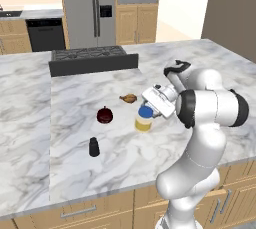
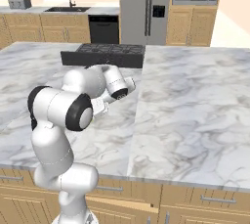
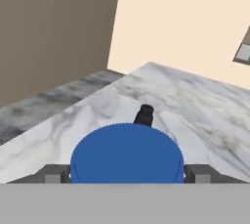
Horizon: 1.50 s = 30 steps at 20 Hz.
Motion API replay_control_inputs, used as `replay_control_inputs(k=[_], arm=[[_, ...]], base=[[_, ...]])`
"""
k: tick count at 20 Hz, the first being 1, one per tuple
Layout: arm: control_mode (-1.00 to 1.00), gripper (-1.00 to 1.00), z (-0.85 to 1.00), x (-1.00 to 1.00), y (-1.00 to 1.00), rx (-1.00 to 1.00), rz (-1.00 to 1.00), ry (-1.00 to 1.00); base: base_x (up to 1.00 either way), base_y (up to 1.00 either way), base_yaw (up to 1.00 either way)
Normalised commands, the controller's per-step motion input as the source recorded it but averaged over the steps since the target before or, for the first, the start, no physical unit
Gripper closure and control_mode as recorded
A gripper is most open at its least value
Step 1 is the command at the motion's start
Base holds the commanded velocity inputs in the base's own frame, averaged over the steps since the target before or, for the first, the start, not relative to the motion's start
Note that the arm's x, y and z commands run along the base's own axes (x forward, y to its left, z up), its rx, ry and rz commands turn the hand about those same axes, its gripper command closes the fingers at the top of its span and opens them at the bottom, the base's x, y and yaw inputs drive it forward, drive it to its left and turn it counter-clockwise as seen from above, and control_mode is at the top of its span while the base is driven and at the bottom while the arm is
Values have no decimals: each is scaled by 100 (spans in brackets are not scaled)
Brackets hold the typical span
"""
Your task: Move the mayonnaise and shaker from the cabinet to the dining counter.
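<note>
While the mayonnaise (image 1: 144, 118) stands upright on the dining counter (image 1: 30, 118), toward the near edge, the pincer (image 1: 150, 107) sits spread wide at its blue lid, a finger (image 3: 54, 174) showing on each side in the hand view; whether they touch the jar cannot be told. Left of the jar, the shaker (image 1: 93, 146) stands nearer that edge, apart from a dark red round item (image 1: 104, 115).

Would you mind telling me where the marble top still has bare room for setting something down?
The dining counter is bare left of the shaker and on the wide stretch right of the arm. Crowded: the middle, where the mayonnaise, a dark red round item and a small brown item cluster.
</note>
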Motion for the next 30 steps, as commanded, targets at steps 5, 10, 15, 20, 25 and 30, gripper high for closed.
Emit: replay_control_inputs(k=[5,10,15,20,25,30], arm=[[-100,100,-21,17,2,0,0,-7],[-100,100,-25,19,1,0,0,-6],[-100,100,-30,24,2,0,0,-1],[-100,100,-33,32,7,0,0,0],[-100,100,-32,43,11,0,0,0],[-100,100,-33,41,2,0,0,0]], base=[[0,0,0],[0,0,0],[0,0,0],[0,0,0],[0,0,0],[0,0,0]])
